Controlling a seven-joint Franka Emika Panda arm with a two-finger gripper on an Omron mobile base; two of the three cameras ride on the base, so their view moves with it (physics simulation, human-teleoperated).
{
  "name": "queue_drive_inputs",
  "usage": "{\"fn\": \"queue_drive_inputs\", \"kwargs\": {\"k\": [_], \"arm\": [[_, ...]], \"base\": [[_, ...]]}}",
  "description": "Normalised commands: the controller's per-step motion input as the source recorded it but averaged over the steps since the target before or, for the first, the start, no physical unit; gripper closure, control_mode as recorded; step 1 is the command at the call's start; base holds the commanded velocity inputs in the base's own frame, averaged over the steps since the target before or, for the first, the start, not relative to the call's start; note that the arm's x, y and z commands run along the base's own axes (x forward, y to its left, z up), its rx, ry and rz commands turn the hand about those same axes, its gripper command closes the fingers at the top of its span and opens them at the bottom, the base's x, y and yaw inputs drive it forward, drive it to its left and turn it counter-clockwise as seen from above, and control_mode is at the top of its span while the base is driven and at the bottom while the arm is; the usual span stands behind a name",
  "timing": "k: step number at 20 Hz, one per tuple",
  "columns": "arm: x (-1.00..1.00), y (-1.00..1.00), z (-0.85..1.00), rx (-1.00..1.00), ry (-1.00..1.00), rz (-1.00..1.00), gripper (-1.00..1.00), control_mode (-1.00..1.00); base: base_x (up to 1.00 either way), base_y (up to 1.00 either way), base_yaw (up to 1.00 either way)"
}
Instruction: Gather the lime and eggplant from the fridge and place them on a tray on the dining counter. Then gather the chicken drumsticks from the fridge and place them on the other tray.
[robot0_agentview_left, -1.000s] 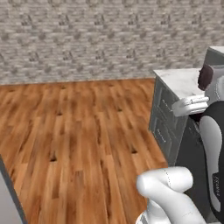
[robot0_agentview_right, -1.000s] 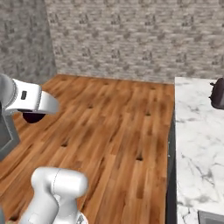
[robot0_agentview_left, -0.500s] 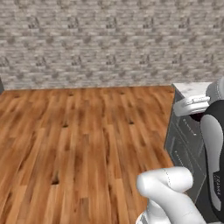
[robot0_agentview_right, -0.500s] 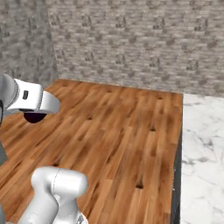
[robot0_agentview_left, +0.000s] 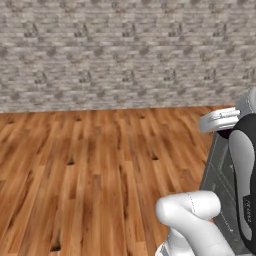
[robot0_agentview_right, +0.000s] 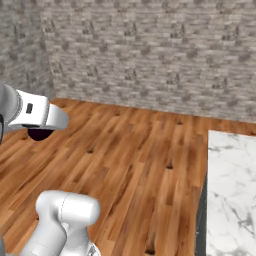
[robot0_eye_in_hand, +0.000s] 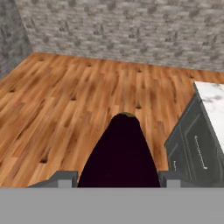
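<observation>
A dark purple eggplant (robot0_eye_in_hand: 120, 153) with a small green tip fills the lower middle of the hand view, held between the two dark fingertips of my gripper (robot0_eye_in_hand: 119, 178), which is shut on it. In the right base view a dark rounded bit of the eggplant (robot0_agentview_right: 39, 134) peeks out below the white hand at the left edge. At the right of the left base view the white hand holds the eggplant (robot0_agentview_left: 225, 133) above the counter's dark front. The lime, chicken drumsticks, fridge and trays are out of view.
A marble-topped dining counter (robot0_agentview_right: 231, 190) with dark grey cabinet fronts (robot0_eye_in_hand: 190, 144) stands to the right. Wooden floor (robot0_agentview_left: 95, 165) stretches ahead to a grey brick wall (robot0_agentview_left: 120, 55). A darker wall corner (robot0_agentview_right: 20, 45) is at the left.
The whole scene has come nearer in both base views as the base drove forward; the counter has moved toward the right edge. The gripper keeps the eggplant in the same hold.
</observation>
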Motion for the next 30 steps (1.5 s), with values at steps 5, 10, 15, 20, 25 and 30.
{"fn": "queue_drive_inputs", "kwargs": {"k": [5, 10, 15, 20, 25, 30], "arm": [[0.0, 0.0, 0.0, 0.0, 0.0, 0.0, 1.0, 1.0], [0.0, 0.0, 0.0, 0.0, 0.0, 0.0, 1.0, 1.0], [0.0, 0.0, 0.0, 0.0, 0.0, 0.0, 1.0, 1.0], [0.0, 0.0, 0.0, 0.0, 0.0, 0.0, 1.0, 1.0], [0.0, 0.0, 0.0, 0.0, 0.0, 0.0, 1.0, 1.0], [0.0, 0.0, 0.0, 0.0, 0.0, 0.0, 1.0, 1.0]], "base": [[1.0, 0.32, -0.08], [1.0, 0.6, -0.2], [1.0, 0.66, -0.35], [1.0, 0.6, -0.45], [1.0, 0.52, -0.44], [1.0, 0.6, -0.41]]}}
